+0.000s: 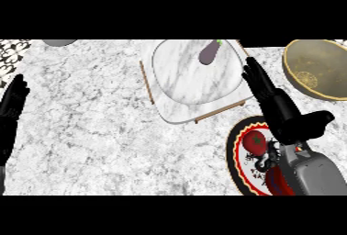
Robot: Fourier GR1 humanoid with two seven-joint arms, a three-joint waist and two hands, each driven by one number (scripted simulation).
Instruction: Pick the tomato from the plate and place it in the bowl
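The right hand [274, 103] lies with fingers straight above the upper edge of the plate [238, 158], and the tomato [256, 140] sits just below and to the left of its palm with nothing between them. To the hand's left, touching distance from its fingertips, the marble tray [183, 87] carrying an eggplant [209, 51] blocks that side. To its right the bowl [318, 69] stands near, and a strip of bare surface [95, 137] runs between hand and bowl rim. Far left of it, past the tray, the surface is wide and bare up to the left hand [12, 108], which rests open at the edge.
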